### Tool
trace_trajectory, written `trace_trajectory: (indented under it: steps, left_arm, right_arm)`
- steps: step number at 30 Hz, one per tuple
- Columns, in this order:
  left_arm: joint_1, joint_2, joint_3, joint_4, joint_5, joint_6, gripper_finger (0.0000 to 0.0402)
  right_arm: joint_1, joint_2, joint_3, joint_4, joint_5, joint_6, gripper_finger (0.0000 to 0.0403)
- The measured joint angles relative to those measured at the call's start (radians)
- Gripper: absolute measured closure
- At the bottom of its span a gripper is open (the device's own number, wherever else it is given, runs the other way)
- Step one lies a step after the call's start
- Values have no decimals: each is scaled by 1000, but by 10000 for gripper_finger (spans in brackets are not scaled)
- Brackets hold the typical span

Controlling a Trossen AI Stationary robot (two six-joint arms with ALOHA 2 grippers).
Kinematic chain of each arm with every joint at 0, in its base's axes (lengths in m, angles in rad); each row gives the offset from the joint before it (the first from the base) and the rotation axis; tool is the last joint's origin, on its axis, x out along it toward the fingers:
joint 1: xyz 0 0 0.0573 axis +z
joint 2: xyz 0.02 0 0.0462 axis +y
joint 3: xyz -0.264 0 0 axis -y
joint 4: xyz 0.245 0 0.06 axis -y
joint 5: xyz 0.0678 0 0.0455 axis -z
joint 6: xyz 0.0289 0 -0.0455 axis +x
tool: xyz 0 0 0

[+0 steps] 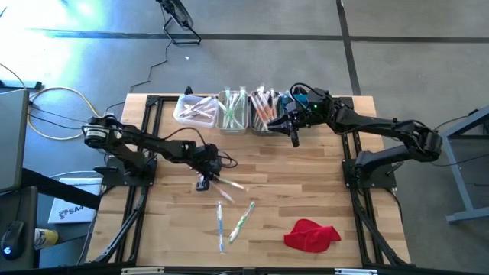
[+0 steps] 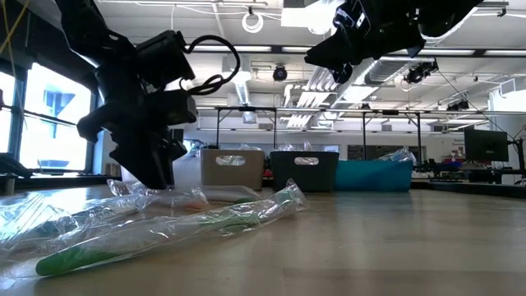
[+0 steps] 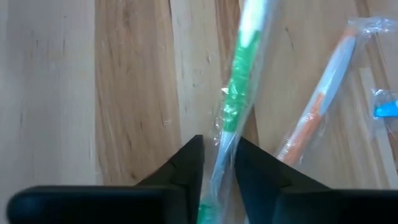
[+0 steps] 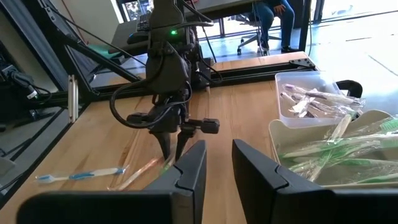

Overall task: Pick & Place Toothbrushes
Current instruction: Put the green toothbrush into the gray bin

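The left gripper (image 3: pixel 217 163) has its jaws closing around the green toothbrush (image 3: pixel 239 74) at mid-bench, and it should pinch firmly before lifting; the right gripper (image 4: pixel 217 163), jaws slightly apart and empty, hovers by the bins (image 1: pixel 233 114).

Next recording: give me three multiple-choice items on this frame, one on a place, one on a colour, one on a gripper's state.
1. Where does the crumpled red cloth lie?
A. on the wooden table's front right part
B. inside a bin
C. under the left gripper

2. What colour is the handle of the clear-wrapped toothbrush between the left gripper's fingers?
A. pink
B. green
C. white

3. How is the right gripper?
A. clamped on a toothbrush
B. pressed on the cloth
C. empty, hovering by the row of small plastic bins

Answers: 1 A, the high view shows it there. 2 B, the left wrist view shows green. 3 C, the right wrist view shows nothing between its fingers.
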Motion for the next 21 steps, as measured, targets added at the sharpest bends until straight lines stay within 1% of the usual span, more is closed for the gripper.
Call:
trace_trajectory:
  steps: [5,12,21]
  left_arm:
    - [0,0,0,1,-3,0,354]
    - [0,1,-1,8,5,1,392]
    - [0,-4,-1,9,29,-1,400]
  right_arm:
    - [0,0,0,0,0,0,333]
    - [0,0,0,0,0,0,333]
    - [0,0,0,0,-4,0,333]
